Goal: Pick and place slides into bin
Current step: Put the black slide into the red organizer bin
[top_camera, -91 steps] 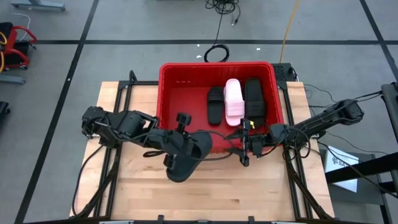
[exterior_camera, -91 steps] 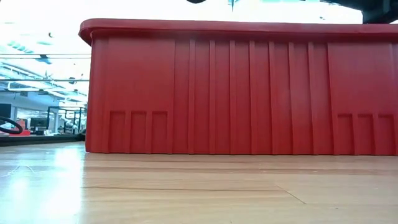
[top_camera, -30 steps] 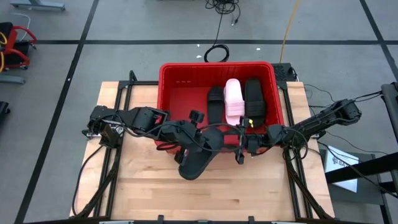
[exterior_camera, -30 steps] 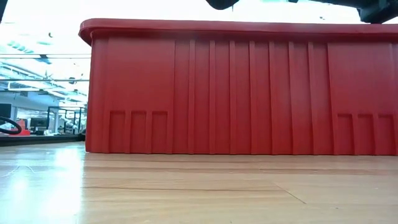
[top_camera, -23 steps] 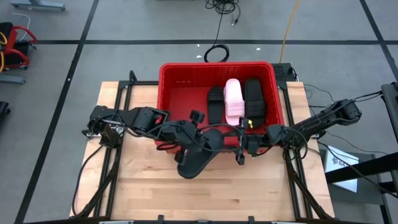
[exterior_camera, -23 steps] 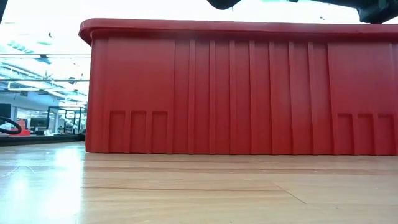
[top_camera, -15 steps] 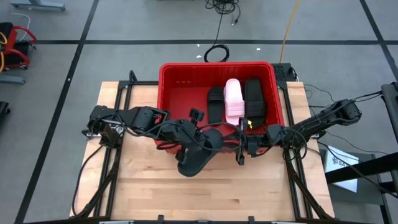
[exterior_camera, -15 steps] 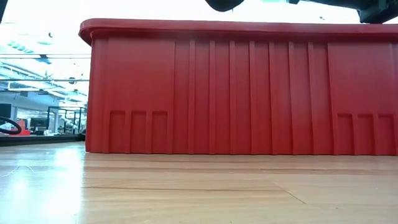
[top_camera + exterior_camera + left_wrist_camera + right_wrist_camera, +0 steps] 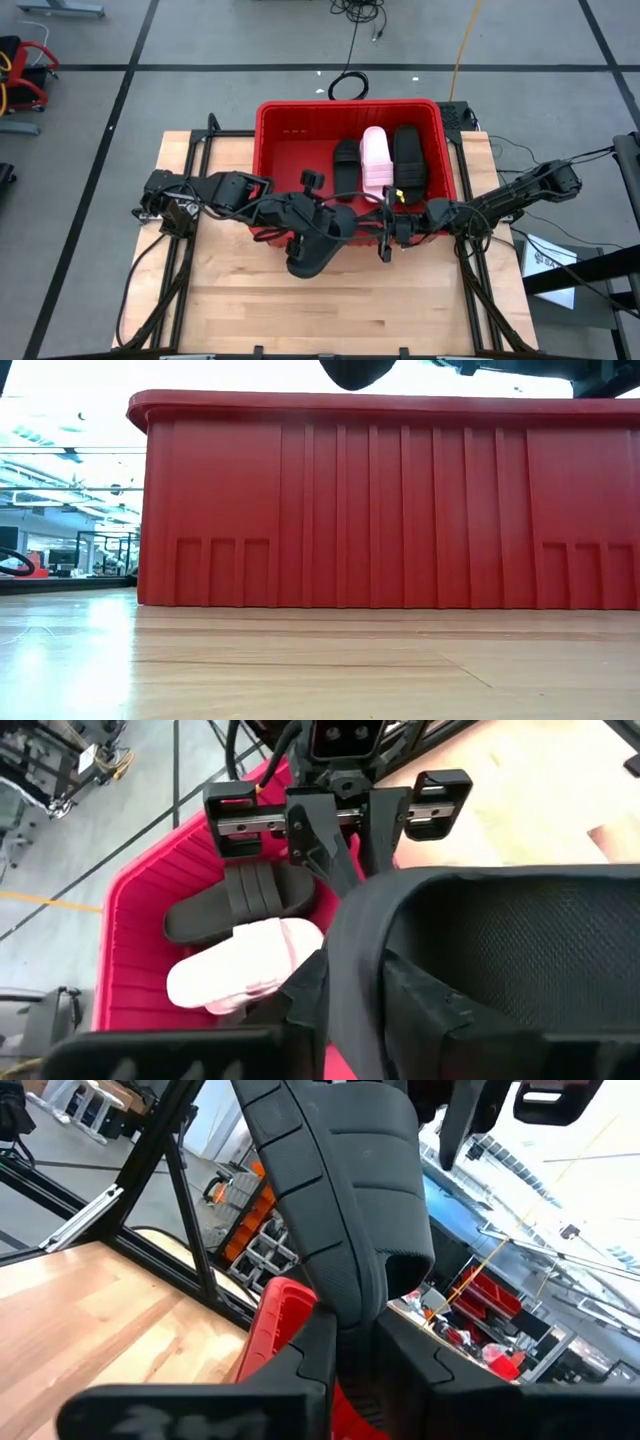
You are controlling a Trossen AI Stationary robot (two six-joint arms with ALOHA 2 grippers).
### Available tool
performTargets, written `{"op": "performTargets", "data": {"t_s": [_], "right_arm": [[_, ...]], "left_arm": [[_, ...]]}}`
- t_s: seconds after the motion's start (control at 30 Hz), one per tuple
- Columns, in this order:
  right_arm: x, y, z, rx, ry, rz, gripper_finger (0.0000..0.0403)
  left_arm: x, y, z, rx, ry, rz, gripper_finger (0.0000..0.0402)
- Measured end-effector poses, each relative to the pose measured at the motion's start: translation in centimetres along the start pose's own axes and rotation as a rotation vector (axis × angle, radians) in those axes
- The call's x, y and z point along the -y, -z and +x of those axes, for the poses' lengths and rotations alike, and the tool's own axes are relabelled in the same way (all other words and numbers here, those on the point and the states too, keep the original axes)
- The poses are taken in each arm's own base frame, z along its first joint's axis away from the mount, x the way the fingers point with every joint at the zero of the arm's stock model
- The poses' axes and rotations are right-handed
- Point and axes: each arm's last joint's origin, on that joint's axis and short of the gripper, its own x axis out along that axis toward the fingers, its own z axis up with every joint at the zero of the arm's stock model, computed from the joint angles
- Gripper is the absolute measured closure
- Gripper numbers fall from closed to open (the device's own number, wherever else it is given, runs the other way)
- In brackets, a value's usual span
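Note:
A black slide (image 9: 312, 250) hangs in the air just in front of the red bin's near wall (image 9: 262, 150), between my two grippers. My left gripper (image 9: 312, 222) comes from the table's left and is starting to let go of it. My right gripper (image 9: 374, 230) comes from the right and is shut on the end of the sole. In the low view only the slide's dark underside (image 9: 358, 372) shows above the bin's rim (image 9: 380, 402). Two black slides (image 9: 345, 168) (image 9: 407, 160) and a pink slide (image 9: 375, 160) lie flat on the bin's floor. My left gripper has the slide's side rim (image 9: 345, 1010) between its fingers (image 9: 300, 1005), one outside and one inside the hollow under the strap, slanting down from the table's left. The slide is clear of the table. My own fingers hide the exact spot. My right gripper pinches the end of the sole between its two fingers (image 9: 322, 845), coming about level from the table's right. The strap rises above the fingers, and the slide is lifted clear of table and bin.
The bin's tall ribbed near wall (image 9: 380, 500) stands just beyond the held slide. Bare wooden tabletop (image 9: 330, 310) lies near and to both sides. The left half of the bin's floor (image 9: 295, 160) is bare.
The held slide has drawn in a little toward the bin and the table's right, its near end pulling back under my left gripper as that wrist turned. In the low view its dark underside now hangs lower over the bin's rim.

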Motion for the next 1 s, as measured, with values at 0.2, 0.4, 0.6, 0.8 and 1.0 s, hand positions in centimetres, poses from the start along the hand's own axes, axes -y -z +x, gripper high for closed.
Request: {"op": "performTargets", "data": {"t_s": [0.2, 0.4, 0.6, 0.8, 1.0], "right_arm": [[-0.1, 0.2, 0.0, -0.021, -0.001, 0.002, 0.0374], [0.2, 0.6, 0.1, -0.066, 0.022, 0.001, 0.0367], [0.5, 1.1, 0.0, -0.180, 0.134, -0.030, 0.0372], [0.8, 1.0, -0.1, -0.193, 0.180, -0.063, 0.0368], [1.7, 0.4, -0.2, -0.158, 0.226, -0.140, 0.0368]], "left_arm": [[0.0, 0.2, 0.0, -0.020, 0.000, -0.068, 0.0274], [-0.2, 0.9, -1.4, -0.067, -0.046, -0.107, 0.0239], [-1.0, 1.7, -5.3, -0.051, -0.121, -0.156, 0.0231], [-1.7, 2.3, -8.8, 0.019, -0.130, -0.206, 0.0231], [-2.4, 2.9, -10.6, 0.036, -0.173, -0.183, 0.0231]]}}
